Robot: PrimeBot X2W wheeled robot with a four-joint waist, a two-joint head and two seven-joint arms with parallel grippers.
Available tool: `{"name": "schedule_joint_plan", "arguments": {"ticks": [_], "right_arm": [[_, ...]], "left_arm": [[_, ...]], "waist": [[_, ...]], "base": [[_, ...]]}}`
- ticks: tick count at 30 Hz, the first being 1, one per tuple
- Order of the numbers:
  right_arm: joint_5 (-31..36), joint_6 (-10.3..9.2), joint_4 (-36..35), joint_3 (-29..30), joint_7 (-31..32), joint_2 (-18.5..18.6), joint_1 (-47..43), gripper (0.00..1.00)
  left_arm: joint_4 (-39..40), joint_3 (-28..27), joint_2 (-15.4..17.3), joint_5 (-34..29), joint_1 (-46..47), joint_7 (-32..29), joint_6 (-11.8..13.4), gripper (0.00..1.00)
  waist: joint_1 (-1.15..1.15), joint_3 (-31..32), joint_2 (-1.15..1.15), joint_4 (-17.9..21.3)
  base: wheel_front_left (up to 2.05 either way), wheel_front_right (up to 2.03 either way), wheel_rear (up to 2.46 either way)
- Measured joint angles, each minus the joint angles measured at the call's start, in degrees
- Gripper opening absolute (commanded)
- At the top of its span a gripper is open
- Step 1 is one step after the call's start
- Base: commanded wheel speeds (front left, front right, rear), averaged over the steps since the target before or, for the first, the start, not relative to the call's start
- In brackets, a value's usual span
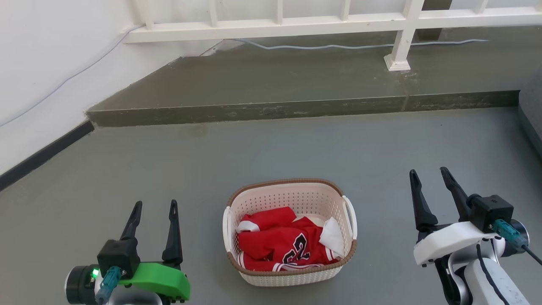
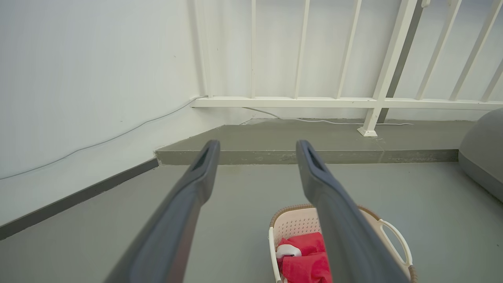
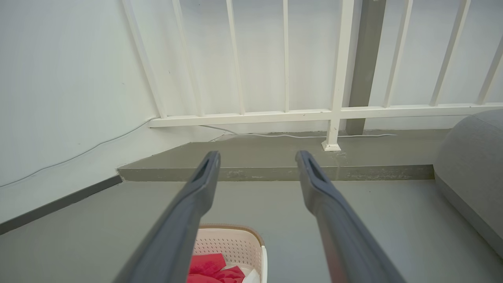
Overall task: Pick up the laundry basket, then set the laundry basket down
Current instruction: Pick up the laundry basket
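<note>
Cream-white perforated plastic with a brown woven-look rim: the laundry basket (image 1: 292, 199) stands upright on the grey floor (image 1: 271, 148), toward 6 o'clock in the head view. It lies between the two grippers and touches neither. A white handle (image 1: 226, 228) sits on its 9 o'clock side and another on its 3 o'clock side. Inside lies a crumpled red garment (image 1: 279, 241) with white trim and dark lettering, and a white cloth (image 1: 332, 237) is bunched against the 3 o'clock wall.

The left gripper (image 1: 155, 205) hangs at about 8 o'clock from the basket, well apart from it, with its fingers fully open and nothing between them. The right gripper (image 1: 428, 171) is at about 3 o'clock from the basket, also well apart, with its fingers fully open and empty.

In the left wrist view the left gripper (image 2: 257, 145) points at the step, with the basket (image 2: 292, 224) low at 5 o'clock, partly behind one finger. In the right wrist view the right gripper (image 3: 257, 154) is likewise empty, and the basket (image 3: 232, 243) shows at 7 o'clock.

Beyond the basket, at 12 o'clock, a raised step (image 1: 296, 80) carries a white railing (image 1: 271, 25) with a pale cable (image 1: 338, 45) running beneath it. A white wall (image 1: 51, 51) closes the 10 o'clock side, and a rounded grey object (image 1: 531, 110) is at 3 o'clock.
</note>
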State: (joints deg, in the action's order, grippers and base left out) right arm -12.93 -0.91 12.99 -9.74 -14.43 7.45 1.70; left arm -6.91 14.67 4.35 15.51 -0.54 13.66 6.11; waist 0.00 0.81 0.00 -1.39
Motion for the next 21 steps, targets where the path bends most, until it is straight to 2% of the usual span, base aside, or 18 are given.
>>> {"name": "schedule_joint_plan", "arguments": {"ticks": [11,21], "right_arm": [[0.42,0.4,-0.23,0.12,0.0,-0.12,0.12,1.0],[0.89,0.92,-0.86,0.31,0.0,0.07,2.4,1.0]], "left_arm": [[1.09,0.08,-0.03,-0.14,0.16,-0.02,0.0,1.0],[2.67,0.42,-0.19,-0.23,3.06,-0.11,0.0,1.0]], "waist": [[0.0,-2.25,0.0,-0.05],[0.0,-8.13,0.0,-0.12]], "base": [[0.0,0.0,0.0],[0.0,0.0,0.0]]}}
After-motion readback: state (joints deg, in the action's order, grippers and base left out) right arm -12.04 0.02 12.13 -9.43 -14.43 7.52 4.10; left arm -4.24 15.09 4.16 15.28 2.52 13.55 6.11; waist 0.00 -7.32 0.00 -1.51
